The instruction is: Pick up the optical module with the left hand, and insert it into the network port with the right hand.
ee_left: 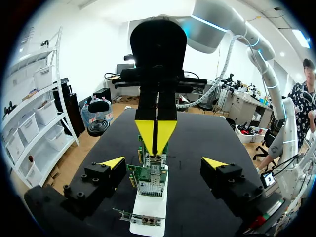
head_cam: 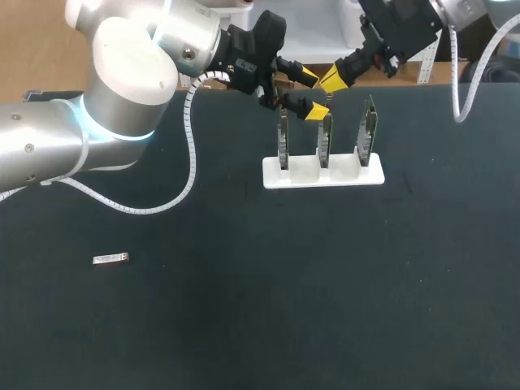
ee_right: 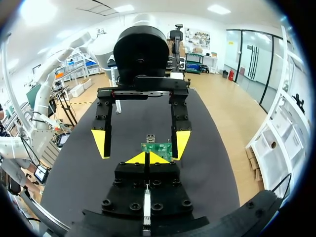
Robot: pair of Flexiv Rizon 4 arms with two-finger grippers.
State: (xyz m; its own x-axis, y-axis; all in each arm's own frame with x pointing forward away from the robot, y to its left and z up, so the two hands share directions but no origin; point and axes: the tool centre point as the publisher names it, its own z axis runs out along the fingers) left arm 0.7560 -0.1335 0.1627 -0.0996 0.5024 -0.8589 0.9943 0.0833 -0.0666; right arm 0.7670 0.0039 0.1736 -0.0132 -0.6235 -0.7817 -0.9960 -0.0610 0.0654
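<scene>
Right hand (head_cam: 335, 79): fingertips pressed together, empty, just above slim silver piece. I judge it to be optical module (head_cam: 327, 100). It sits in port of middle network card (head_cam: 324, 142) in white holder (head_cam: 302, 171). Left hand (head_cam: 310, 93): spread, empty, flanking right hand's tips. My guess: held wide to keep clear of insertion path. Second module (head_cam: 110, 259) lies flat on counter (head_cam: 325, 292), well apart.
</scene>
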